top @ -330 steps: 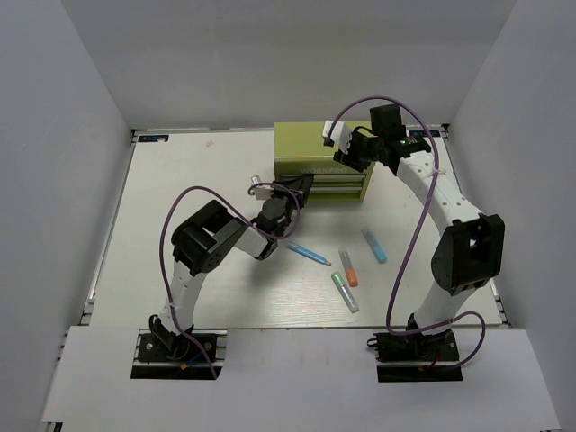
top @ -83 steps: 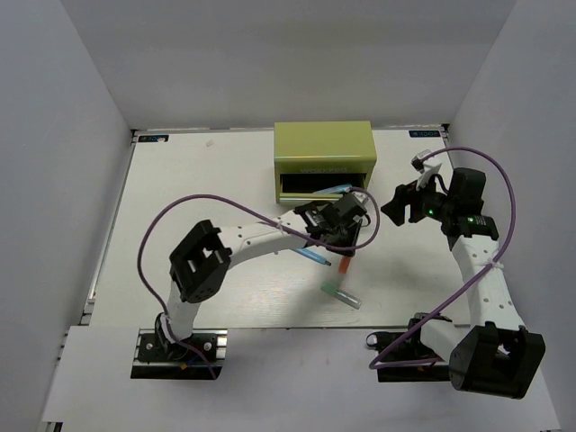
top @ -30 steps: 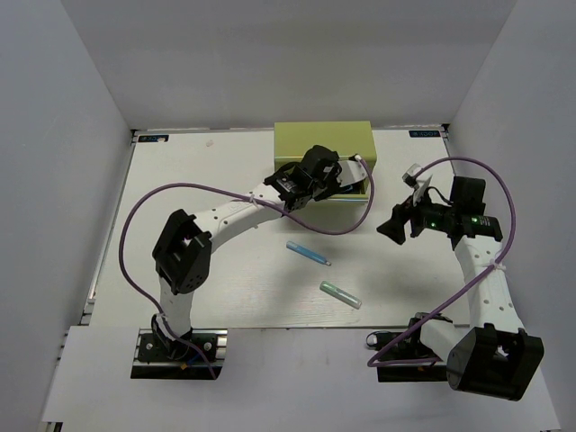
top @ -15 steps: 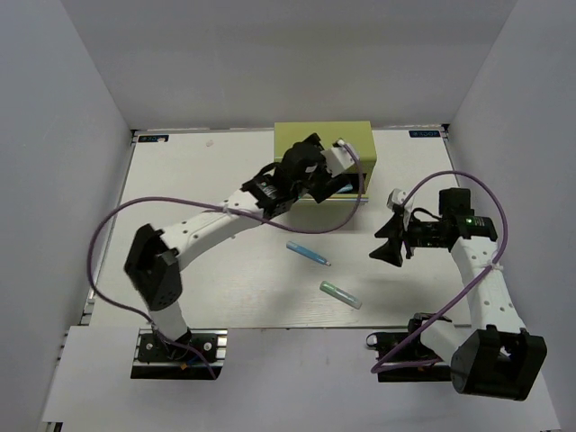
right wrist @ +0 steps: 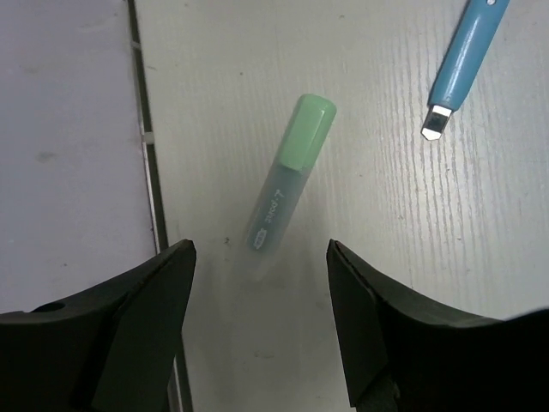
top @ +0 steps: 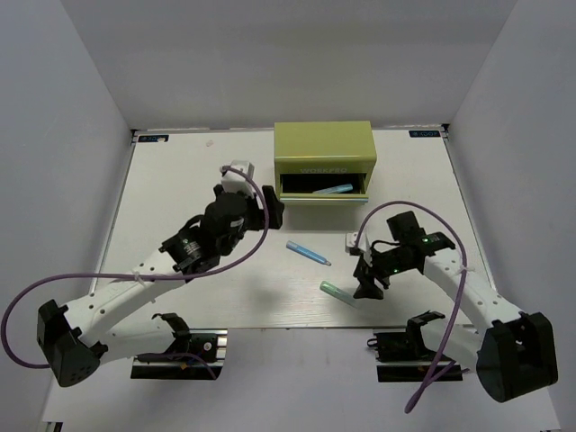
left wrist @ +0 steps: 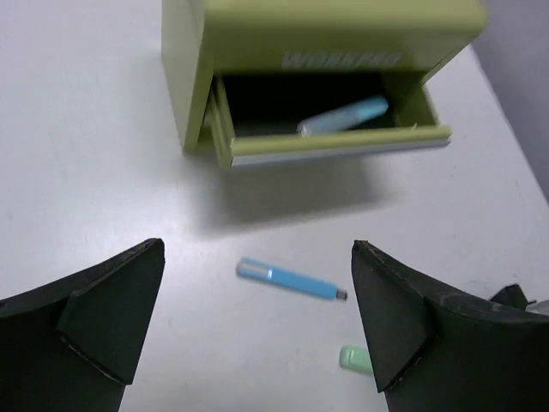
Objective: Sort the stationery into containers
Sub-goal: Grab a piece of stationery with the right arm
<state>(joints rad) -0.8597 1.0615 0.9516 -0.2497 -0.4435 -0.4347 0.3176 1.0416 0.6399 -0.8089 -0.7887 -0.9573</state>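
Right wrist view shows the right gripper (right wrist: 259, 253) spread wide above the green marker (right wrist: 287, 180), which lies slantwise on the table (right wrist: 377, 257) near the blue utility knife, so I'd say drop straight, twist slightly to square across the barrel, and pinch below the cap.

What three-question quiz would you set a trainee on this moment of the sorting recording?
1. True or false: the tool chest is fully shut.
2. Which item lies directly under the open right tool? A) blue utility knife B) green-capped marker C) orange-capped marker
3. How many stationery pieces lie on the table outside the chest?
Key: 1 false, a drawer stands open with a light-blue marker inside; 2 B; 3 two.
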